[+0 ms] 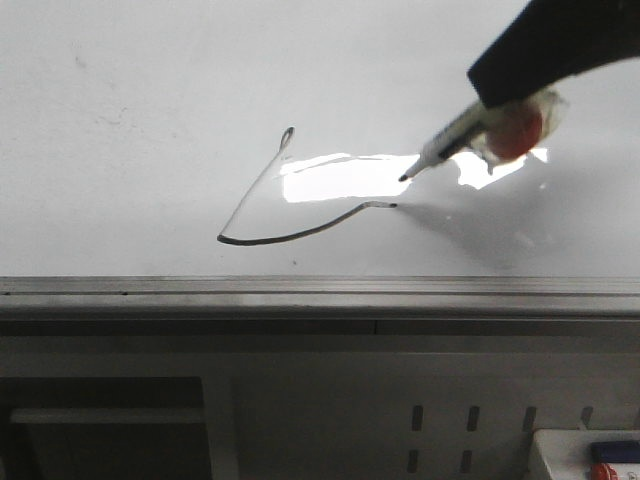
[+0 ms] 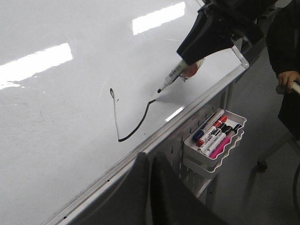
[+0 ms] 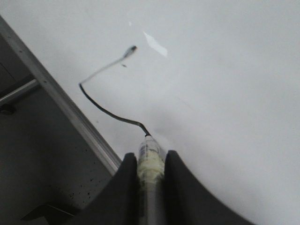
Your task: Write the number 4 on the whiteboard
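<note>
The whiteboard is glossy white with a grey rim along its near edge. On it are thin dark lines of the number 4: a slanted stroke and a long curved crossbar. My right gripper is shut on a white marker pen. The pen's black tip sits just past the crossbar's right end; I cannot tell whether it touches the board. The right wrist view shows the pen between the fingers, pointing at the line's end. My left gripper is shut and empty, off the board's edge.
A white tray with several coloured markers hangs on the pegboard below the board's rim. It also shows at the lower right of the front view. A person's hand is at the far right.
</note>
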`<act>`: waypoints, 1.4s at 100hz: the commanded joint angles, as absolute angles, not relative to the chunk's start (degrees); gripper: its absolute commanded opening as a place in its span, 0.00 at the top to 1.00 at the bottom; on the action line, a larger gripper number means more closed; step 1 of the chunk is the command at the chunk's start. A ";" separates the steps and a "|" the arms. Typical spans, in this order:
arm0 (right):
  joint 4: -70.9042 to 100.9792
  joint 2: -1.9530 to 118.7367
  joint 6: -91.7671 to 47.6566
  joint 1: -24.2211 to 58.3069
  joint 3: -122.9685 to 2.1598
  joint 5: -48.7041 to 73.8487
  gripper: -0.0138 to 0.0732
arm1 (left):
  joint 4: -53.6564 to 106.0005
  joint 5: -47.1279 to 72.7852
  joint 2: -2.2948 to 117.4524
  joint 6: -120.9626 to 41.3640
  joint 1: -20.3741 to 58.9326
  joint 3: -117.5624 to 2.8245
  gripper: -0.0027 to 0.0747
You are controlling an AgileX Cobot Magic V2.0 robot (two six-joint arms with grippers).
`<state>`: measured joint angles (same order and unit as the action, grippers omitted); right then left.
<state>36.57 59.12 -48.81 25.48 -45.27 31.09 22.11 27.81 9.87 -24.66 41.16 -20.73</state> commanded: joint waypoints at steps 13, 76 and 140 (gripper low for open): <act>36.94 55.74 -49.54 30.32 -50.10 25.73 0.89 | 23.45 22.12 10.45 -24.15 40.96 -22.13 0.99; 37.04 63.45 -49.54 34.26 -50.35 15.86 0.89 | 23.45 21.83 10.45 -24.15 40.96 -22.13 0.99; 36.83 69.79 -49.54 36.68 -50.35 11.39 0.89 | 23.45 21.83 10.45 -24.15 40.96 -22.13 0.99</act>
<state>36.42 69.69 -48.90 36.53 -48.39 14.55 22.11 26.09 9.87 -24.66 41.16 -20.73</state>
